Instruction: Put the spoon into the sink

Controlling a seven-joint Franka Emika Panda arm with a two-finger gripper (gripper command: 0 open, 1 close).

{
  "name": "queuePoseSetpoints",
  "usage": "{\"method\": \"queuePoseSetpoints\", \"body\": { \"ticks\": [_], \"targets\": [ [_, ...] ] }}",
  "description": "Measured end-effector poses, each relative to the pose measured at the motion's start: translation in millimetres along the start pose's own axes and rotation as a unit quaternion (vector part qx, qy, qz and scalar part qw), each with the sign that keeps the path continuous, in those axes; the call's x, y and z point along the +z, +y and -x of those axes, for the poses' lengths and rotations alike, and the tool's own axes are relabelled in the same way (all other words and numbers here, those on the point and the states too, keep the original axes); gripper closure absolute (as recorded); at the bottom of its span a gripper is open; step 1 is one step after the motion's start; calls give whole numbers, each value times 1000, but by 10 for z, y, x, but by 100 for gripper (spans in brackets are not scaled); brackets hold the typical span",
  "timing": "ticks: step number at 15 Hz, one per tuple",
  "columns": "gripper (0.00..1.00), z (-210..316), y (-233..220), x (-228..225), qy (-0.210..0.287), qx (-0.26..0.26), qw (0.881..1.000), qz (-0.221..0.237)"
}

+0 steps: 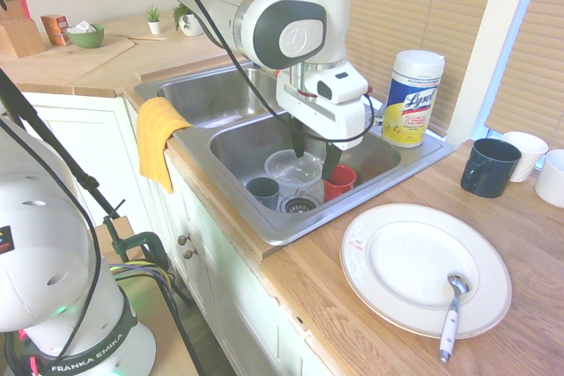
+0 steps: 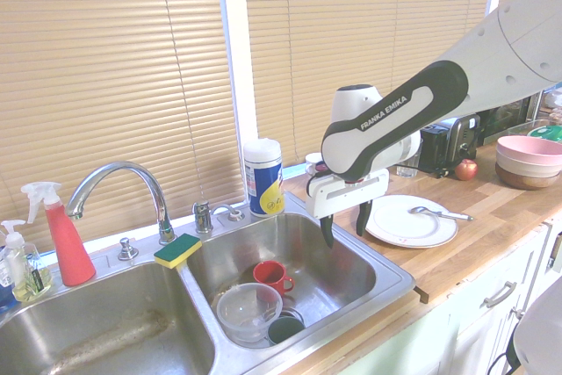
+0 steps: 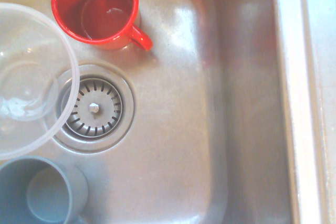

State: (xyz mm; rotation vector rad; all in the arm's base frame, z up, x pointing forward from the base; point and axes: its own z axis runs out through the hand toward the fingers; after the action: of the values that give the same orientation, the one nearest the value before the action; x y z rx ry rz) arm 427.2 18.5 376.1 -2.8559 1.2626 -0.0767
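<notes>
The white arm (image 2: 481, 59) extends over the countertop (image 2: 505, 201) and ends above the basin nearer the plate, 1 of 2 in the stainless steel sink (image 1: 271, 233). In the first exterior view the arm enters from the top left; in the second exterior view, from the upper right. The forearm slopes down to the rounded wrist joint, below which the hand section hangs. The gripper (image 2: 345, 224) points downward, its 2 dark fingers directed at the basin. The fingers stand wide apart, with nothing between them. In the second exterior view the fingertips appear near the basin edge on the plate side.

The spoon (image 1: 451, 313) lies on the plate (image 1: 388, 257), outside the sink, on the wooden countertop. Its metal bowl rests on the plate; its handle crosses the rim and projects past it. The gripper is apart from the spoon.

The basin below the gripper contains 3 vessels: 1 red mug (image 3: 97, 11), 1 clear plastic bowl (image 3: 31, 85) and 1 gray-blue cup (image 3: 44, 192). The wrist view shows the strainer (image 3: 94, 108) between the red mug and the cup, partly overlapped by the clear bowl's rim.
</notes>
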Motion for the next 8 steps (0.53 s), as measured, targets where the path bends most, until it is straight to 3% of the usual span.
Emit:
{"method": "queuePoseSetpoints", "body": {
  "ticks": [5, 8],
  "targets": [
    [0, -19, 40, 44, 14, 1, 1000, -5],
    [0, -186, 402, -69, 48, 18, 998, -43]
  ]
}}
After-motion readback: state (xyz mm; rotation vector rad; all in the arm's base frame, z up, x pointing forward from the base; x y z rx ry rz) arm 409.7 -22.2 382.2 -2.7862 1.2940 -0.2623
